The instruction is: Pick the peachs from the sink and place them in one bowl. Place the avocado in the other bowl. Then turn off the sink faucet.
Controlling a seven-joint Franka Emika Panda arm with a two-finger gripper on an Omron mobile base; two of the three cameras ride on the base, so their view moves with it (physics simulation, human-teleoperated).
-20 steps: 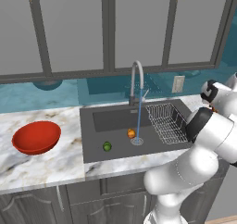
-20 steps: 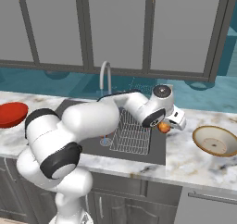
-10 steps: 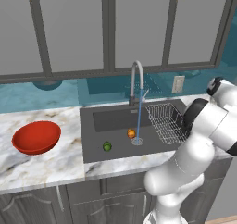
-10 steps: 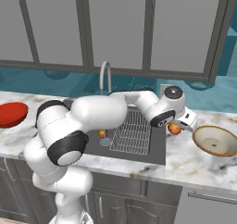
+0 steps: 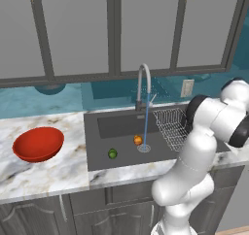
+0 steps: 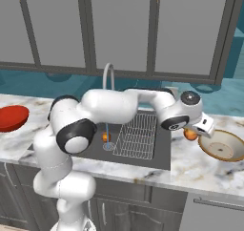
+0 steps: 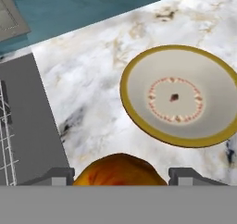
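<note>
In the hand view the gripper (image 7: 120, 174) is closed around one peach (image 7: 119, 171), its two dark finger tips (image 7: 58, 176) pressed to either side of the fruit. The right base view shows that held peach (image 6: 190, 134) hanging above the marble counter (image 6: 190, 163), just beside the rim of the tan bowl (image 6: 223, 146) and not yet over its middle. Past the fruit in the hand view lies the tan bowl (image 7: 180, 94), tilted in frame, with a yellow rim and a ring pattern inside, holding nothing. Further back, the sink (image 5: 121, 154) holds the second peach (image 5: 138, 140) near the drain, just beside the thin stream of water that falls from the faucet (image 5: 142, 86). The avocado (image 5: 113, 154) sits on the basin floor, apart from that peach on its left. The wire rack (image 5: 171, 127) fills the right part of the basin. Far off on the left counter rests the red bowl (image 5: 38, 144)
</note>
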